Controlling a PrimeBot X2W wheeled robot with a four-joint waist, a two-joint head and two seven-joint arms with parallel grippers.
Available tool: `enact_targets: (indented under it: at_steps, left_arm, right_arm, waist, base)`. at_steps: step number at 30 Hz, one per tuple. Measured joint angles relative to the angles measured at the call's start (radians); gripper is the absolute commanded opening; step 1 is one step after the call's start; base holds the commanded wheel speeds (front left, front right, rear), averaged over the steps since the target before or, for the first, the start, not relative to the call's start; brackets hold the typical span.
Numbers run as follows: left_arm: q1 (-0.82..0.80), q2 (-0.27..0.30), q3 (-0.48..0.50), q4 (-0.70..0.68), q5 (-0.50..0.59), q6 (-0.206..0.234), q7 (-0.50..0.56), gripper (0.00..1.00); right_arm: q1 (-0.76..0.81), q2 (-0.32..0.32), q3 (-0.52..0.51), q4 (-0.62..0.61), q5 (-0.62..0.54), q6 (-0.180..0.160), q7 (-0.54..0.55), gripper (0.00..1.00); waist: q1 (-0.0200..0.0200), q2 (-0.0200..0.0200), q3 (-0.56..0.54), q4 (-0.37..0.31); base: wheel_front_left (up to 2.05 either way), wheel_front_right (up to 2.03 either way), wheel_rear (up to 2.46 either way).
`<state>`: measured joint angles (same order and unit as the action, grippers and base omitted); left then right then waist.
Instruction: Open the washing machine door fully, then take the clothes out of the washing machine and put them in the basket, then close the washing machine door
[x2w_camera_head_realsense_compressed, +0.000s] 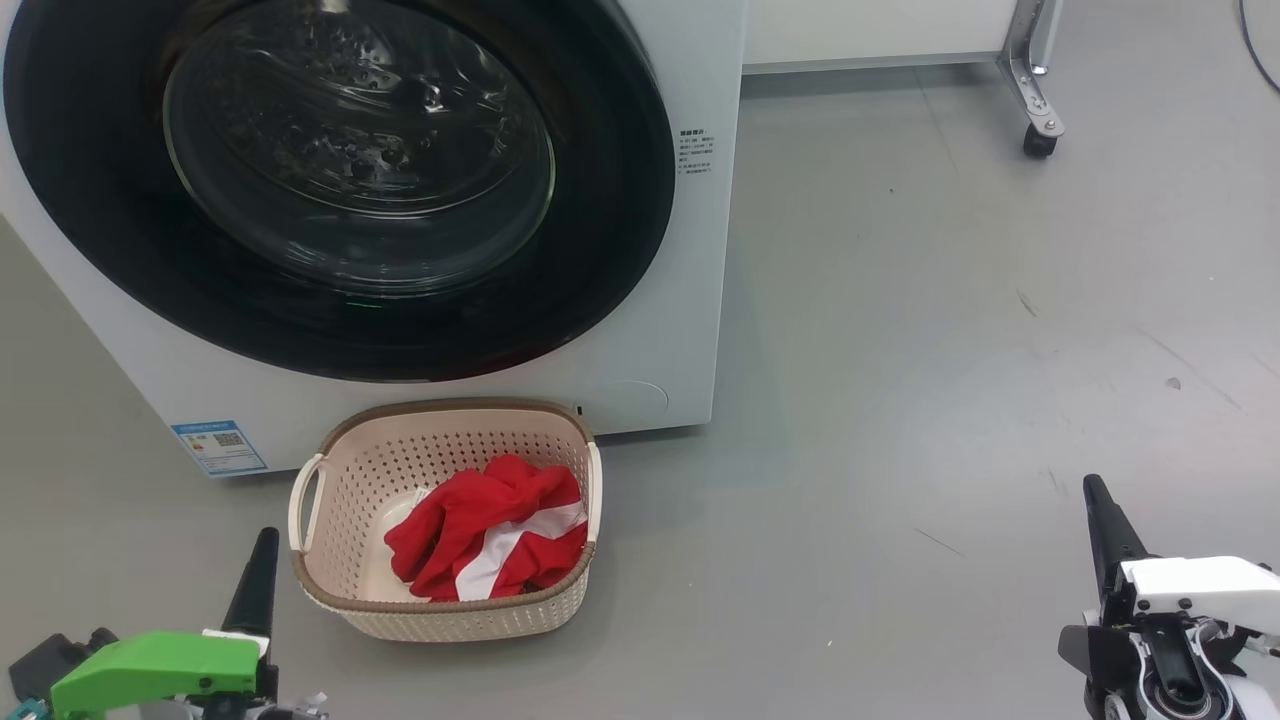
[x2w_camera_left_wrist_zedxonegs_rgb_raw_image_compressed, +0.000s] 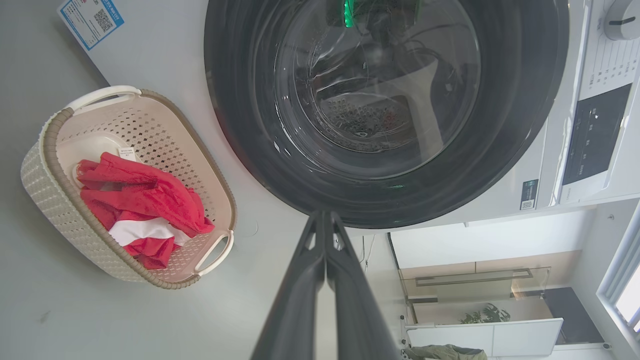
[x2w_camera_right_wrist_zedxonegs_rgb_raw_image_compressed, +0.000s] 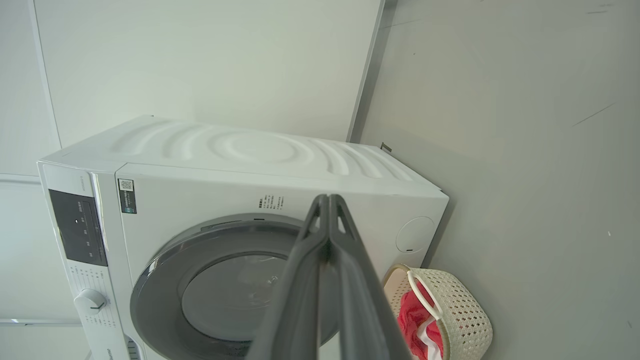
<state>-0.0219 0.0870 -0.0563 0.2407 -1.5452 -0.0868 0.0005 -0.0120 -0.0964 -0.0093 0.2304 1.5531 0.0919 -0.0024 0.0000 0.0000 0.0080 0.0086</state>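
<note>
The door (x2w_camera_head_realsense_compressed: 340, 190) is sitting shut on the washer (x2w_camera_head_realsense_compressed: 700, 250); the clothes (x2w_camera_head_realsense_compressed: 485, 540) are lying in the basket (x2w_camera_head_realsense_compressed: 450, 408) at the door's 6 o'clock. Left gripper (x2w_camera_left_wrist_zedxonegs_rgb_raw_image_compressed: 325, 217) and right gripper (x2w_camera_right_wrist_zedxonegs_rgb_raw_image_compressed: 328, 200) are hovering empty, jaws pressed together.

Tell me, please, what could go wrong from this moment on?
1. The washing machine door looks closed, but whether it latched cannot be seen; it might swing open.
2. The basket holding the clothes stands on the floor close to the left fingers; a careless arm move could knock it over.
</note>
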Motion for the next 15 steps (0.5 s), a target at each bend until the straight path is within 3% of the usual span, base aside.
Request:
enact_targets:
  at_steps: [9, 15]
  left_arm:
    - [-0.014, 0.003, 0.032, 0.007, -0.122, -0.025, 0.027, 0.00]
    - [-0.020, 0.004, 0.038, 0.010, -0.130, -0.025, 0.030, 0.00]
  right_arm:
    - [-0.026, -0.002, -0.019, 0.016, 0.119, 0.015, 0.026, 0.00]
    - [-0.030, -0.005, -0.022, 0.023, 0.129, 0.020, 0.028, 0.00]
  waist:
    - [0.0000, 0.0000, -0.004, -0.008]
    - [0.0000, 0.0000, -0.004, -0.009]
  base:
    - [0.00, 0.00, 0.00]
    - [0.00, 0.00, 0.00]
